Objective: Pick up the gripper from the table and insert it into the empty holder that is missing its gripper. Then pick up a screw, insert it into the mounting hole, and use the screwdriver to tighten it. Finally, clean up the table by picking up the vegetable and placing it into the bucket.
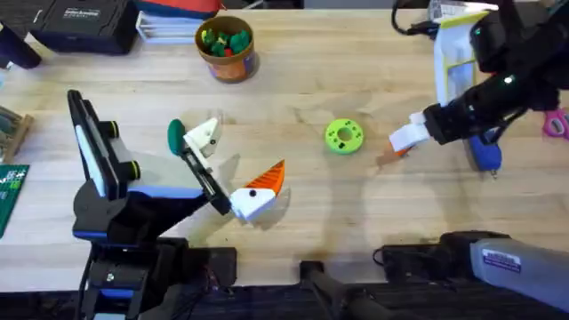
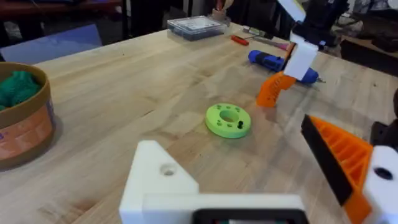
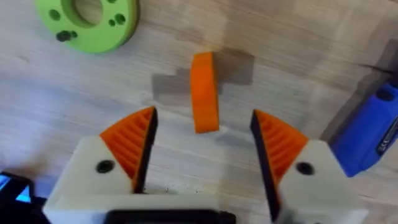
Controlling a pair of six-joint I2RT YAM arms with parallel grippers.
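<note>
The left gripper (image 1: 228, 167) (image 2: 249, 171) is wide open and holds nothing. The dark green vegetable (image 1: 175, 133) lies just beside it. The counter (image 1: 356, 222) is bare between the 2 arms but for the green disc, up to its near edge. The right gripper (image 1: 402, 142) (image 3: 205, 140) is open too, over a small orange piece (image 3: 204, 92). The blue screwdriver (image 1: 484, 153) (image 3: 367, 134) lies just beside it. The green disc (image 1: 344, 136) sits alone in the middle. The bucket (image 1: 227, 49) stands near the far edge.

Screwdriver (image 1: 484, 153) blue – disc (image 1: 344, 136) bright green – bucket (image 1: 227, 49) yellow-orange.
</note>
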